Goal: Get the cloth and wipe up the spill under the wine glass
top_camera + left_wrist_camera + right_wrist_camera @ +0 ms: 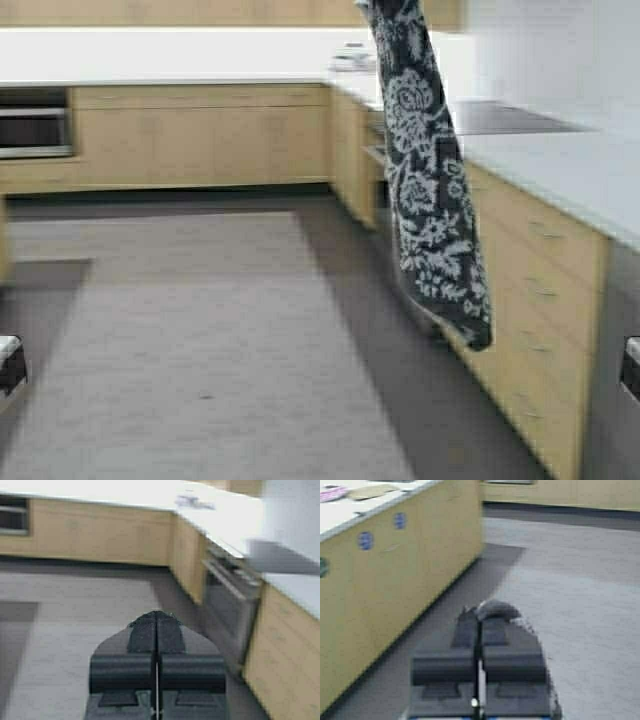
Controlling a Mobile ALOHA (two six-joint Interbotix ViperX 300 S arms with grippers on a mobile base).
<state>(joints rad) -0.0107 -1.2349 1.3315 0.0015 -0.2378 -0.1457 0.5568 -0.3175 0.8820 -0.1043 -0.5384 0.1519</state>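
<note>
Room: Kitchen with light wood cabinets (200,135) along the far wall and down the right side, a pale countertop (560,165) running over them, and a grey rug (190,340) on the darker floor.
Cloth: the cloth (430,190), dark with a white floral print, hangs lengthwise from above the top of the high view, in front of the right-hand cabinets; its lower end dangles free above the floor, and what holds it is out of sight.
Left claw: the left claw (156,630) is pressed fully closed, its fingers meeting along one seam with nothing between them, pointing over the rug towards the cabinet corner.
Right claw: the right claw (480,625) is also closed tight; a rounded dark grey shape sits at its tip, too blurred to identify. It hovers over the floor beside a yellowish cabinet side (395,585).
Oven: a built-in oven (227,605) sits in the right cabinet run.
</note>
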